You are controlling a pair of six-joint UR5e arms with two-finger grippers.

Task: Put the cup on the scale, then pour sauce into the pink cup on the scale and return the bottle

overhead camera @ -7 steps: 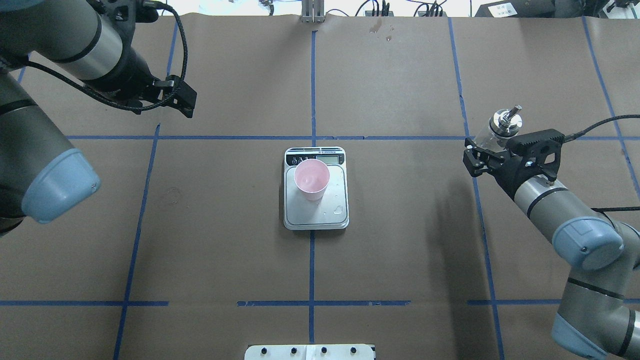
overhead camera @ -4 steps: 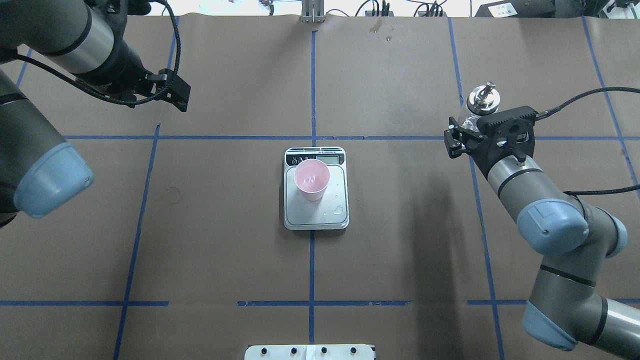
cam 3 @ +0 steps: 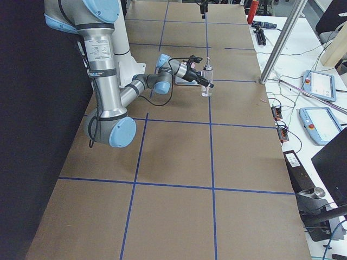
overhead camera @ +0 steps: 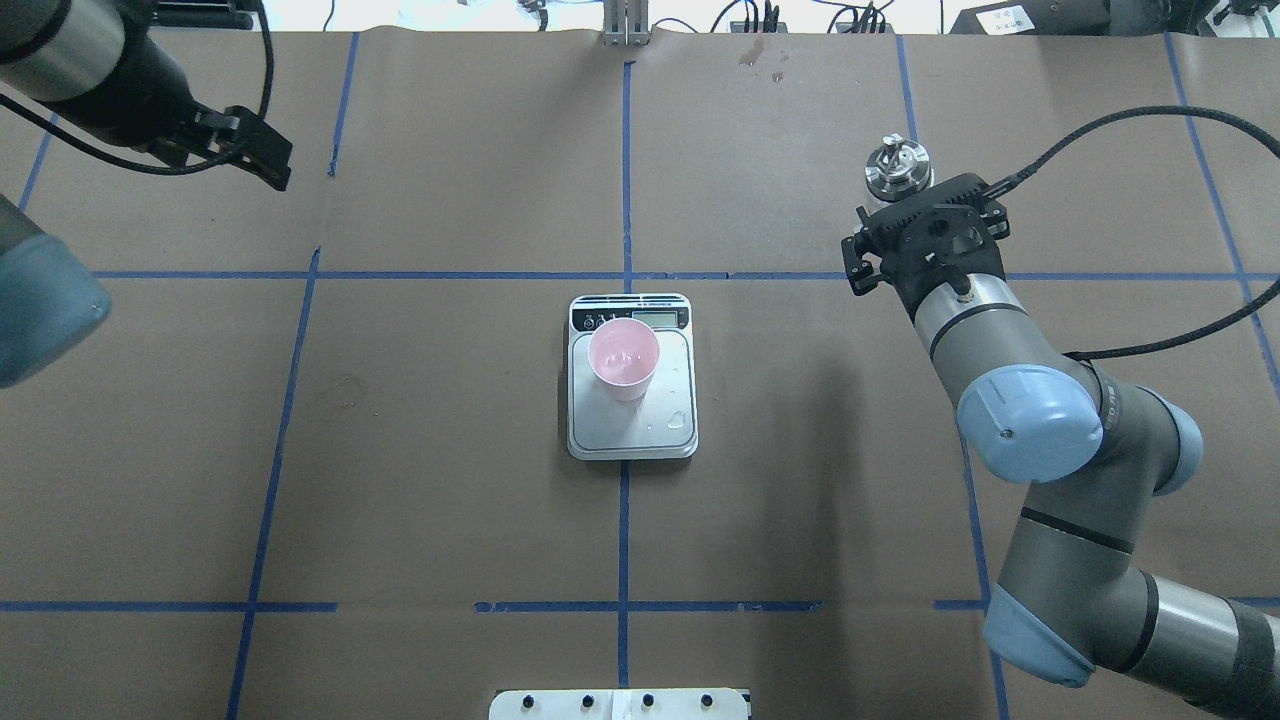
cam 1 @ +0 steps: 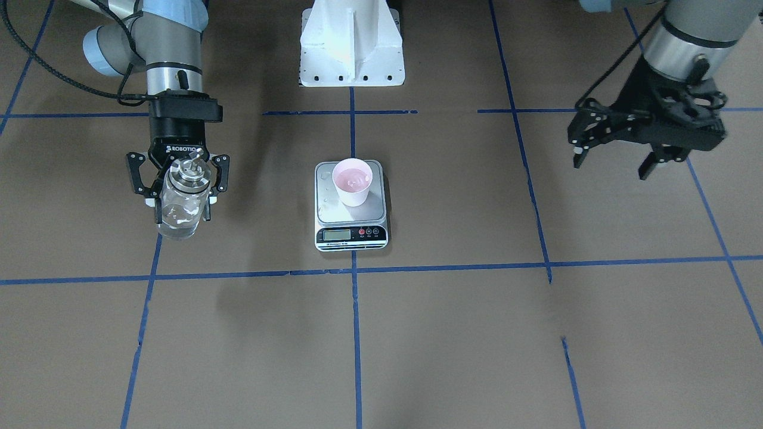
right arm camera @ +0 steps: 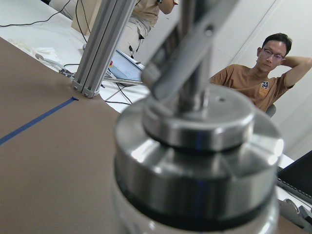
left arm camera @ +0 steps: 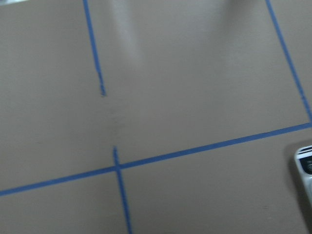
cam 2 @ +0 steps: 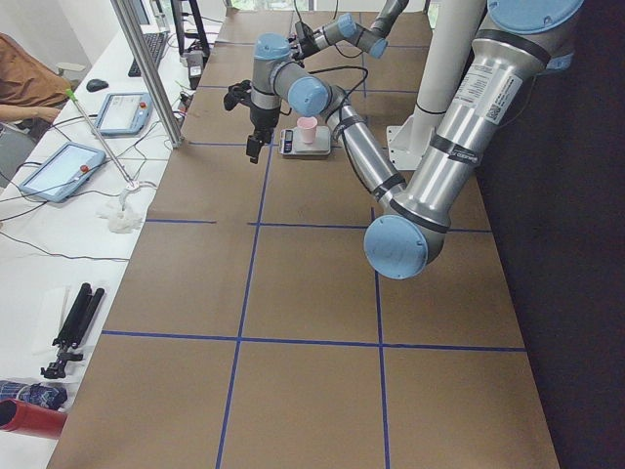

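Bottle (cam 1: 177,213) is hanging upright in the right gripper (cam 1: 179,201), whose jaws are clamping its clear body just under the silver pourer cap (overhead camera: 897,168). This hold is leaving the spout pointing up, so nothing should spill. It is sitting over the right side of the bench (overhead camera: 450,500), toward the far edge and well apart from the scale (cam 1: 373,210). That suggests the lead-up to the pour rather than the return leg, though from the side view it is hard to tell whether its base is touching the surface. At the bench's middle the pink cup (cam 1: 353,192) is standing upright on the scale's steel platform, toward the display end. A faint glint inside is probably the sauce (cam 1: 351,177), and a few droplets (overhead camera: 680,420) are lying on the platform beside it. The left gripper (cam 1: 611,164) is hovering empty with its jaws spread apart over the bench's left side, likely parked clear of the work. Brown paper is covering the bench, with blue tape (overhead camera: 624,150) marking it into squares. Beyond the far edge an aluminium post (cam 3: 282,40) is rising beside tablets (cam 3: 320,81) and cables, and a seated person (right arm camera: 263,78) is watching.
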